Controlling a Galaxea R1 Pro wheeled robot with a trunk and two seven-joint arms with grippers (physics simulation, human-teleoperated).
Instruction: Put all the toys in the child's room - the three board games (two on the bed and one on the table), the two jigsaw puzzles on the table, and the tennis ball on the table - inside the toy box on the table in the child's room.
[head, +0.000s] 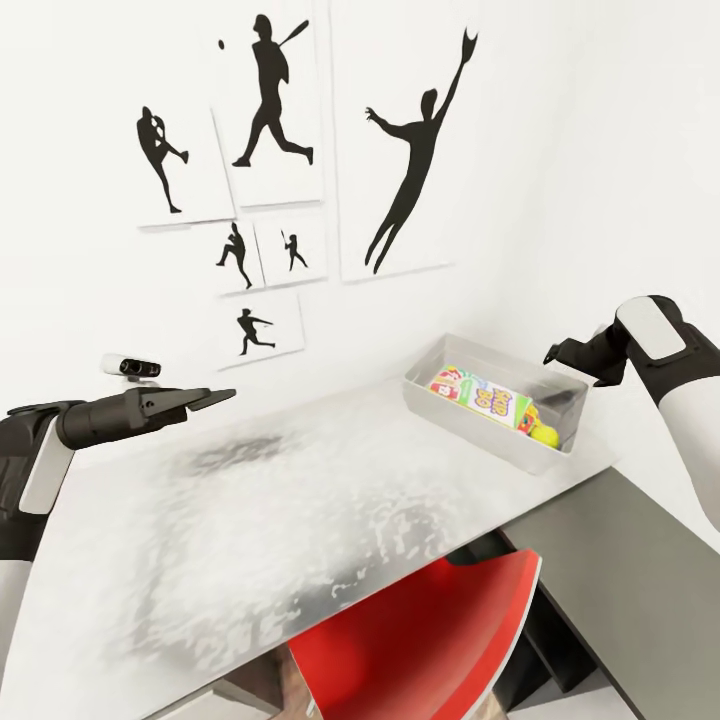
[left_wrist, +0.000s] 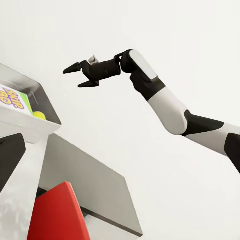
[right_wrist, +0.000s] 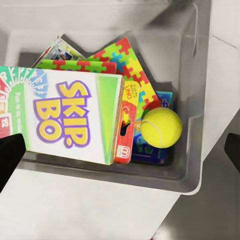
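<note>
Right wrist view shows the toy box (right_wrist: 195, 100) on the table (head: 300, 520) already holding the Skip-Bo game (right_wrist: 70, 117), a jigsaw puzzle (right_wrist: 125, 62) and the tennis ball (right_wrist: 161, 127), and both grippers, right (left_wrist: 82, 75) and left (head: 205, 398), are empty with jaws apart, so the risk I see is that the right arm, if it goes down, hits the rim and pushes the box toward the table edge.
</note>
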